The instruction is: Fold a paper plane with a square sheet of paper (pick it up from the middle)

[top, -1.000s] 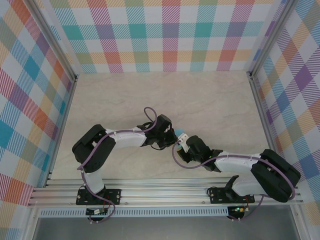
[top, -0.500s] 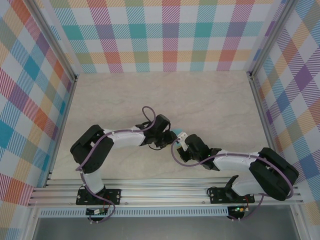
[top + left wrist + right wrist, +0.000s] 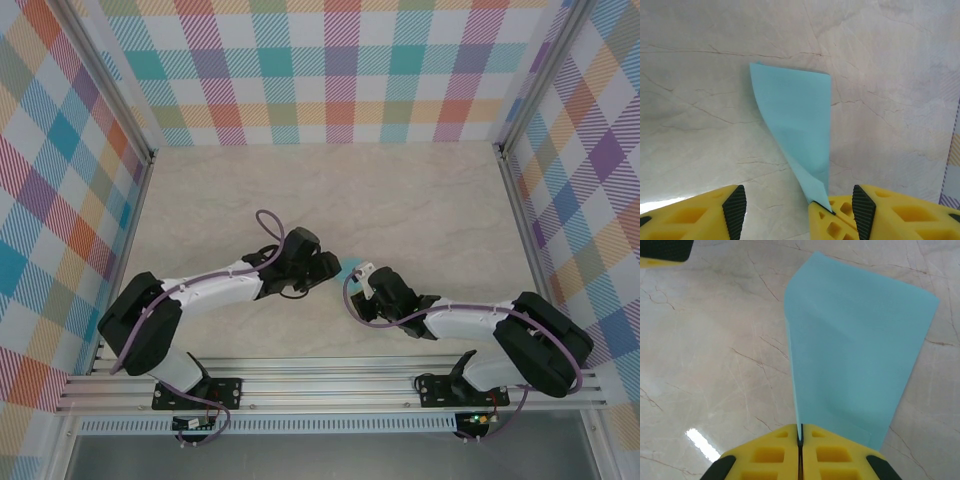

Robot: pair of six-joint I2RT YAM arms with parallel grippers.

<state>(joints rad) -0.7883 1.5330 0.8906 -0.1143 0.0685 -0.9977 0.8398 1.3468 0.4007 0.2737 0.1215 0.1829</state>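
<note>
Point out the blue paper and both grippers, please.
light-blue paper (image 3: pixel 855 350): right wrist view, middle of its broad face.
right gripper (image 3: pixel 800 439): right wrist view, seam between shut fingertips pinching the paper.
left gripper (image 3: pixel 799 206): left wrist view, gap midway between its open fingertips.

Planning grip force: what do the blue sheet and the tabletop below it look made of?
Blue sheet: thin matte paper, apparently; it curves and holds a crease while pinched in the right gripper. Tabletop: marble-patterned, probably laminate; veins and a glare spot suggest a smooth semi-gloss.
</note>
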